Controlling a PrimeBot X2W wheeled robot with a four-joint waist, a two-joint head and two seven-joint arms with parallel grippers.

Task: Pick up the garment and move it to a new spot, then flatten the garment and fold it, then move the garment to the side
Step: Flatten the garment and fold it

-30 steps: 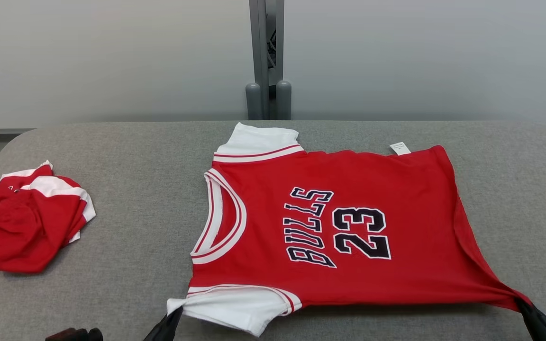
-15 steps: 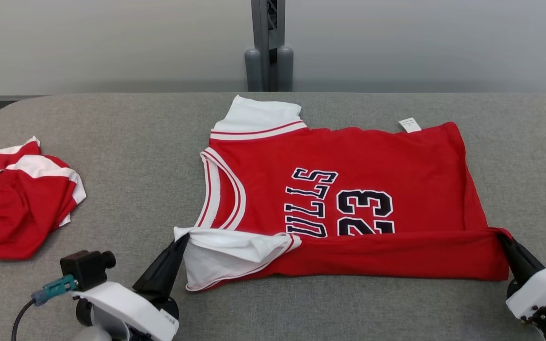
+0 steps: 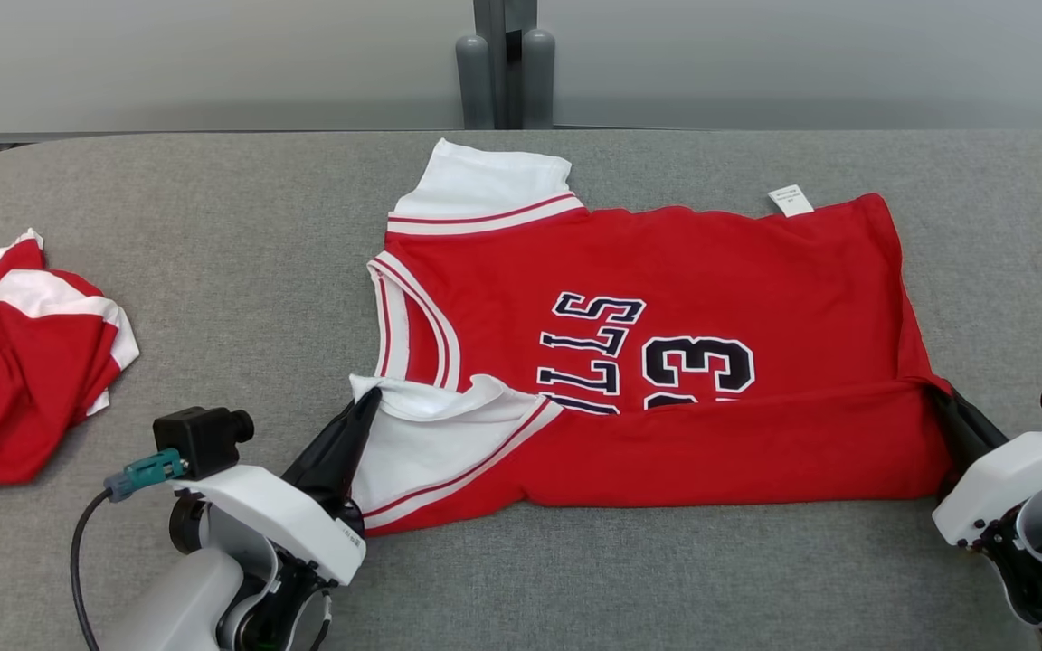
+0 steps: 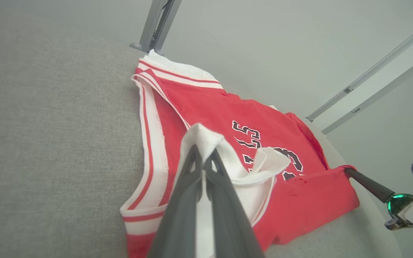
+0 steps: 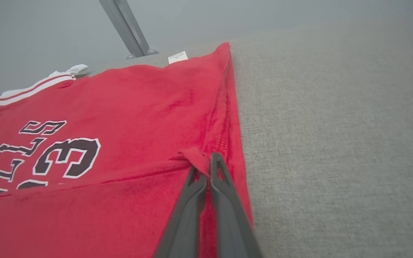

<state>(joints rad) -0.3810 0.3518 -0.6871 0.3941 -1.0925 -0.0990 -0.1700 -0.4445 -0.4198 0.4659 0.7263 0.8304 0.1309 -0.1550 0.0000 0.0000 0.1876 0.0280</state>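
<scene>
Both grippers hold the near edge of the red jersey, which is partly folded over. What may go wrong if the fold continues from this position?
1. The left gripper pinches only a corner of the white sleeve, which is bunched; it may land wrinkled or slip free.
2. The right gripper holds a small pinch of the hem corner; uneven arm travel could skew the fold across the jersey.

The left gripper (image 3: 374, 395) is at the lower left of the head view. Its two dark fingers are pressed together, point up and to the right, and pinch the garment (image 3: 666, 262). The right gripper (image 3: 935, 393) is at the lower right. Its fingers are also together, point up and to the left, and pinch the same garment.
</scene>
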